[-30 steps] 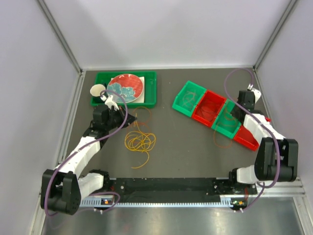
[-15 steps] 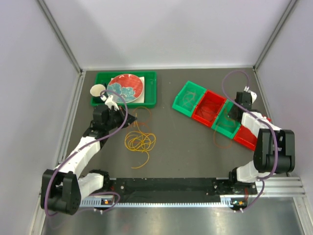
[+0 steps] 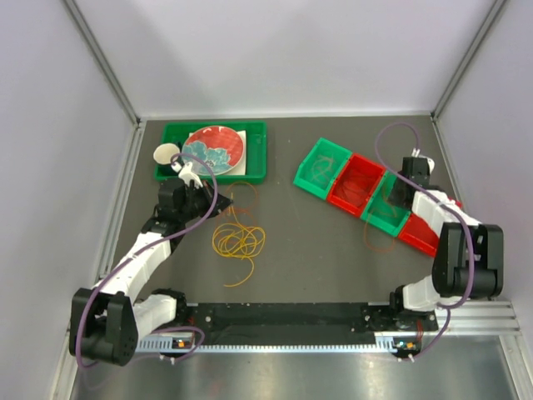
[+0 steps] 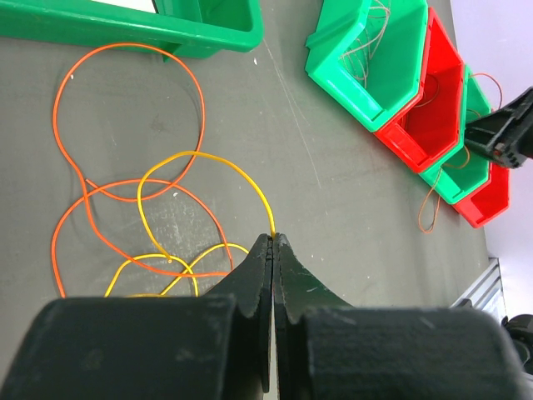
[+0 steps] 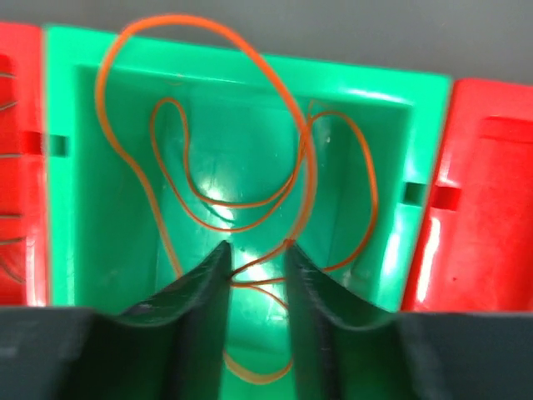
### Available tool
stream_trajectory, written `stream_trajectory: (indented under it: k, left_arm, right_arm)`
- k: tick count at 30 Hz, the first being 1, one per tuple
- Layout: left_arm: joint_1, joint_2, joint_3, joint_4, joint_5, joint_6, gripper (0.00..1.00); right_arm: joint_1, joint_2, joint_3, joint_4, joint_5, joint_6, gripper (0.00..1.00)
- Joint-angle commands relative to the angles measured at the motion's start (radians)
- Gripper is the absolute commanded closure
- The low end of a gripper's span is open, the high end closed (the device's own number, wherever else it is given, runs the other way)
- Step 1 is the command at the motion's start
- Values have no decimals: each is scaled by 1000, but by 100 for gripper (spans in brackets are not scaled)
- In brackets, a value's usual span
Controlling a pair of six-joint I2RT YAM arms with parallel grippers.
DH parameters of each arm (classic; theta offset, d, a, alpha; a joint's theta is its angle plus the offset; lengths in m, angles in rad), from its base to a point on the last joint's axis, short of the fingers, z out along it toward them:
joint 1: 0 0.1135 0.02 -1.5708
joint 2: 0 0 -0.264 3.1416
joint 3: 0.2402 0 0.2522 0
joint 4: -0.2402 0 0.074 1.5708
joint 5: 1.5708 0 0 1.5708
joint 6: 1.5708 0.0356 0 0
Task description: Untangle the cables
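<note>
- The left hand (image 3: pixel 215 210), seen from above, is reached out over the surface (image 3: pixel 308 250). Its tip is at the far edge of the cables (image 3: pixel 239 240), a tangle of yellow and orange loops lying between the arms' bases and the green tray (image 3: pixel 254 167).
- The right hand (image 3: pixel 400 193) is well apart from that tangle, over the row of bins at the third one, a green bin (image 3: pixel 379 215). The left arm is therefore much the nearer to the tangle.
- In the left wrist view the left hand (image 4: pixel 273 242) has its fingers pressed together, and the yellow cable (image 4: pixel 208 158) runs straight into the seam at their tips, so it looks pinched there.
- From that point the strand rises away from the tips and curls left into a loop that crosses the orange loop (image 4: pixel 133 44). The rest of the tangle lies left of the fingers, so I judge a pull to the right would draw the yellow free.
- In the right wrist view the right hand (image 5: pixel 254 250) has its fingers parted a little, pointing down into the green bin (image 5: pixel 375 87).
- The orange cable (image 5: pixel 287 100) coils inside the bin, partly draped over its far rim. One thin strand crosses the gap between the fingers and seems unpinched.
</note>
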Motion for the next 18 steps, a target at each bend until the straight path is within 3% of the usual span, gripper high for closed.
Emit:
stream_trajectory:
  k: [1, 12, 18]
  left_arm:
    - [-4, -4, 25, 50, 5, 12, 100]
    - [-2, -23, 25, 41, 1, 14, 100]
    - [-4, -27, 28, 38, 1, 14, 100]
  right_arm:
    - [-4, -99, 89, -39, -1, -32, 65]
    - [-4, -211, 184, -134, -56, -49, 64]
    - [11, -300, 120, -156, -106, -44, 64]
